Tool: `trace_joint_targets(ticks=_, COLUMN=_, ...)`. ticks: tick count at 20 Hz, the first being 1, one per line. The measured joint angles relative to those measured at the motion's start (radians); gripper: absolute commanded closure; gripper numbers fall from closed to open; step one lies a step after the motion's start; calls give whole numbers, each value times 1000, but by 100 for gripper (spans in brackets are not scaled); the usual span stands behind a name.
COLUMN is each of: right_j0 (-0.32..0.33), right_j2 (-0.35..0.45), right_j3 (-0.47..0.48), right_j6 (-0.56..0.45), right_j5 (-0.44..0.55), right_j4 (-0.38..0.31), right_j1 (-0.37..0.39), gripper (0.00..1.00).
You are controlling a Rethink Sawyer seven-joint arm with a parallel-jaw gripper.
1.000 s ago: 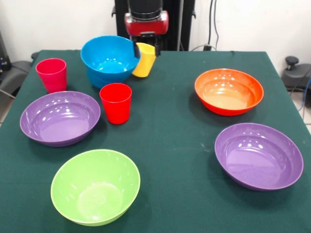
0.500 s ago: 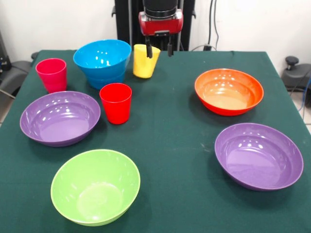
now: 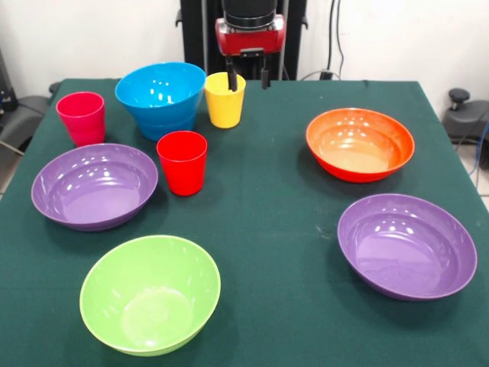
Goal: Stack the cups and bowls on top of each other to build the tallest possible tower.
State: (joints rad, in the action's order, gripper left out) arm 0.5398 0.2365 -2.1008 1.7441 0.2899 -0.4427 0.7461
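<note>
My gripper (image 3: pixel 247 78) hangs open at the far edge of the table, one finger (image 3: pixel 231 77) dipping at the rim of the upright yellow cup (image 3: pixel 225 101), the other clear of the cup. Just left of the cup a blue bowl (image 3: pixel 161 88) seems to rest on a second blue bowl (image 3: pixel 158 127). A pink-magenta cup (image 3: pixel 81 117) stands at the far left and a red cup (image 3: pixel 182 161) near the middle. Lying apart are a purple bowl (image 3: pixel 93 186), a second purple bowl (image 3: pixel 406 245), an orange bowl (image 3: pixel 360 143) and a lime green bowl (image 3: pixel 150 293).
A dark green cloth (image 3: pixel 267 214) covers the table, and every bowl and cup stands open side up on it. Cables and a black stand sit behind the far edge.
The yellow cup was tilted against the blue bowl a second ago; it now stands upright. The gripper shifted right and the blue bowl slid slightly left.
</note>
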Motion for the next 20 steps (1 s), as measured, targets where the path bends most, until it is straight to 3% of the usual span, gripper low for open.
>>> trace_joint_targets(ticks=11, right_j0=-3, right_j2=-3, right_j3=0, right_j6=0, right_j5=0, right_j4=5, right_j1=0, gripper=0)
trace_joint_targets(ticks=20, right_j0=-67, right_j2=-46, right_j3=0, right_j6=1, right_j5=-22, right_j4=32, right_j1=0, gripper=0)
